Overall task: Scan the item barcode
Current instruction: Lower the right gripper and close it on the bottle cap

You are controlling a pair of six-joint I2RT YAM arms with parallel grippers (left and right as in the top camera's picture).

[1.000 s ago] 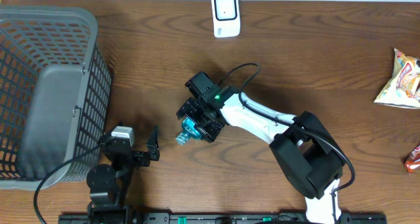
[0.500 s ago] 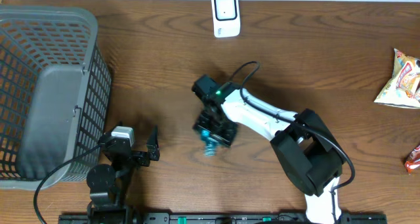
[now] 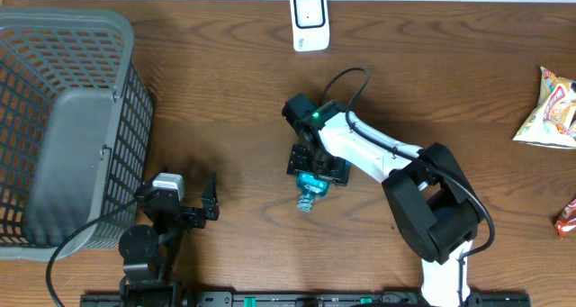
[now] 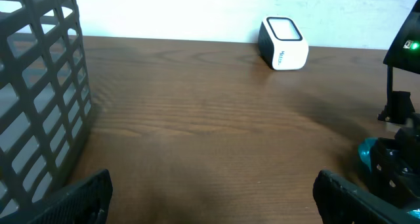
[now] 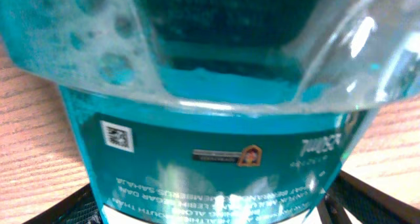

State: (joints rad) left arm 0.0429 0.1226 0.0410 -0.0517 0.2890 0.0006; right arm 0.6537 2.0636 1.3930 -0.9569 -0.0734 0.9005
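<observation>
As the right pincer [image 3: 317, 174] swung over the last second from nearer the left arm toward the middle of the bench [image 3: 207, 91], it turned about. The bottle [image 3: 308, 199] of blue-green liquid, which had stuck out down and to the left, came to point at the near edge. The pincer stood closed on the bottle's broad body, its fingers spread wide by it and showing as dark corners beside the label in the right wrist view. There a small square code [image 5: 117, 136] sat on the label with the print upside down. This looked like a turn made to bring the label round, not a scan: the bottle was well apart from the white scanner [image 3: 310, 20] at the far edge, so the reading seemed not yet done. The left pincer [image 4: 210, 201] lay wide and empty, raised beside the grey basket [image 3: 90, 23]. A snack packet [image 3: 551, 109] lay far to the right.
</observation>
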